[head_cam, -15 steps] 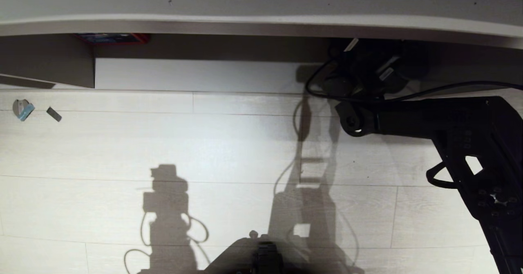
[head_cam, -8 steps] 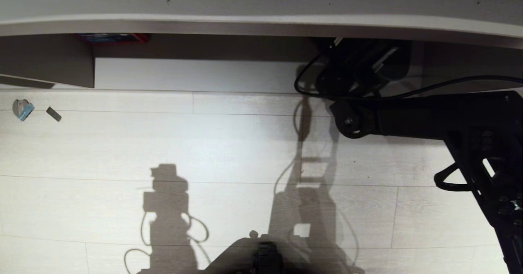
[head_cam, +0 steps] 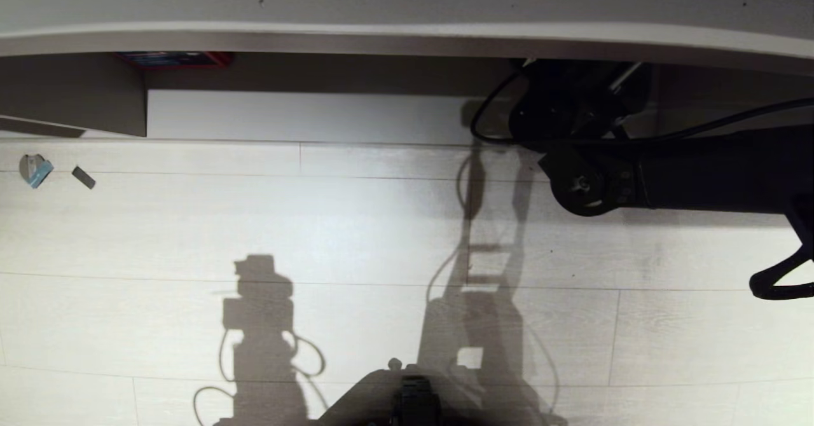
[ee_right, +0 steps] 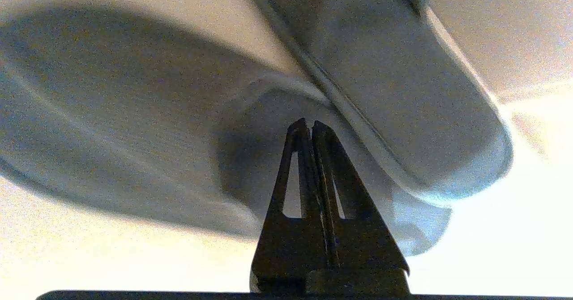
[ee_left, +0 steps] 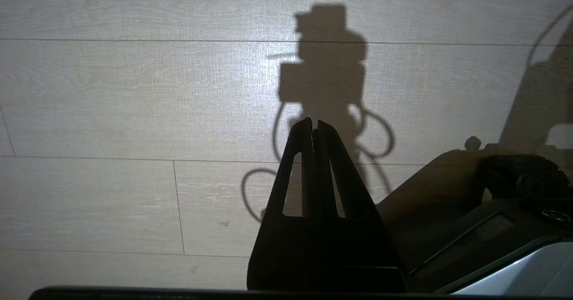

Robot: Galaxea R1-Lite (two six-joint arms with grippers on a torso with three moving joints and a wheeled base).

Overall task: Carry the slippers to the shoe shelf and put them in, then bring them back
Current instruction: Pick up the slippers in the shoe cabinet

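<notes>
Head view: the black right arm reaches from the right into the far right compartment of the long low beige-wood shoe shelf (head_cam: 407, 35), its gripper hidden there, above the pale plank floor (head_cam: 318, 222). Left wrist view: the left gripper (ee_left: 313, 123) hangs high above the floor, fingers pressed together, empty. Right wrist view: the right gripper (ee_right: 308, 123), fingers pressed together, pinches a fabric edge of the soft light blue-grey slippers (ee_right: 394, 94); they look light and floppy, best taken by the collar rim.

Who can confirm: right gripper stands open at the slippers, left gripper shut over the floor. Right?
Not quite. The right gripper is not open: it is shut on the slippers, fingers pressed together, as the right wrist view shows. The left gripper is indeed shut over the floor.
</notes>
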